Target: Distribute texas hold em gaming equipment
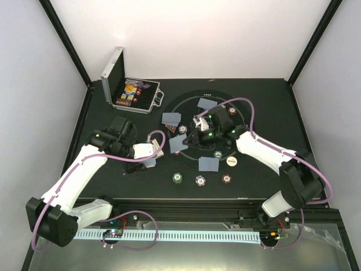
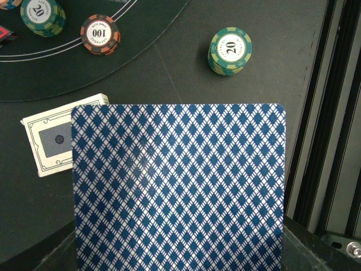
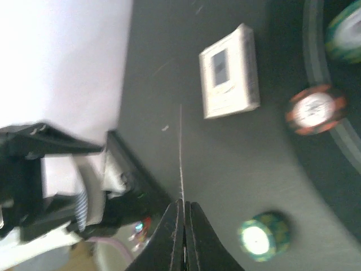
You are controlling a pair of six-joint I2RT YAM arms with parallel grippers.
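My left gripper (image 1: 146, 150) hovers over the mat's left side. A blue diamond-backed playing card (image 2: 180, 186) fills the left wrist view and hides its jaws. My right gripper (image 3: 184, 204) is shut on one playing card (image 3: 180, 147), seen edge-on as a thin line. From above, that card (image 1: 178, 144) hangs between the two grippers, over the black felt ring (image 1: 237, 110). More cards (image 1: 171, 118) (image 1: 208, 164) lie face down on the ring. Green chips (image 2: 230, 51), a dark red chip (image 2: 100, 34) and a white button (image 1: 231, 161) sit around it.
The silver case (image 1: 127, 90) stands open at the back left with chips inside. A white card box (image 2: 56, 141) (image 3: 228, 70) lies flat beside the left gripper. Three chip stacks (image 1: 199, 180) line the ring's near edge. A black rail (image 2: 321, 113) runs along the table's near edge.
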